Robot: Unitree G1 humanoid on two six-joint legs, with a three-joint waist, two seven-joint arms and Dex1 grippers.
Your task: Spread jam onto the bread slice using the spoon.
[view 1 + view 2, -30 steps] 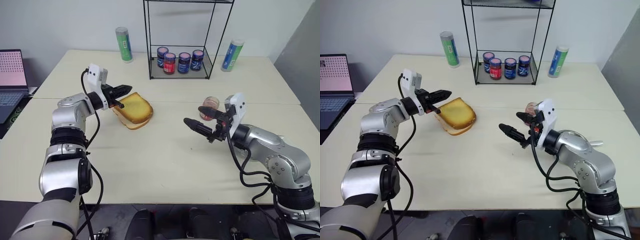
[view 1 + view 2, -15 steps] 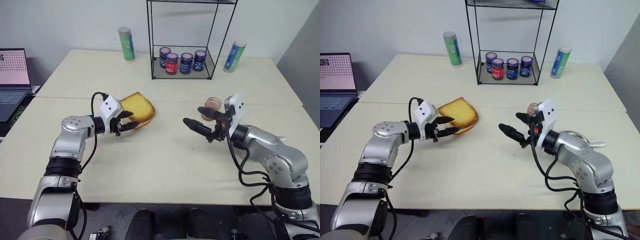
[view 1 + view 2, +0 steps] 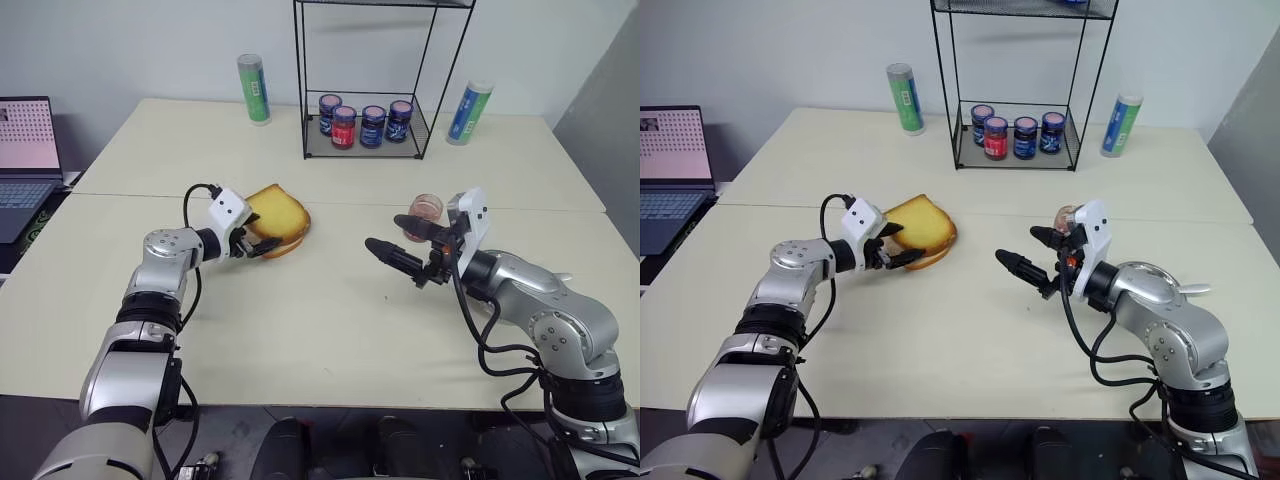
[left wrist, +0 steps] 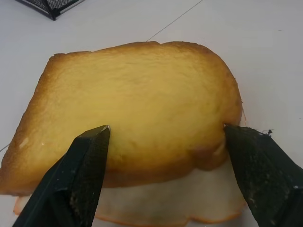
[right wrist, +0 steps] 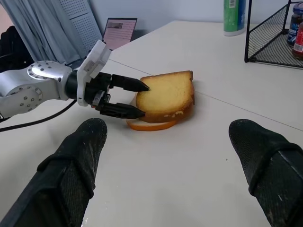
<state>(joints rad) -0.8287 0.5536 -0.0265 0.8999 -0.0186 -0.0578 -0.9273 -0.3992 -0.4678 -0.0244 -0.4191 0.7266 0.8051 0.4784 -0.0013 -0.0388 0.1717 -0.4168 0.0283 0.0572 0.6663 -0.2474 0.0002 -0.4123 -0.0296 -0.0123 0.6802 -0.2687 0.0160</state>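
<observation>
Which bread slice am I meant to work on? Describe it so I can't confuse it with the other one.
Start at the black wire rack at the back of the table; nearer and to its left, two slices lie stacked in front of the left gripper. The bread slice is the upper one: thick, golden-yellow with brown crust, unlike the paler, thinner slice under it.

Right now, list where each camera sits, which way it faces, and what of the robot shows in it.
Left eye view: on the head, looking forward and down at the table; both arms show.
Right eye view: beside it, same scene.
Left wrist view: on the left wrist, looking along two open fingers at the bread slice.
Right wrist view: on the right wrist, its open fingers low, facing the left gripper.
Shared: both wrist views show the bread slice lying on a paler slice.
</observation>
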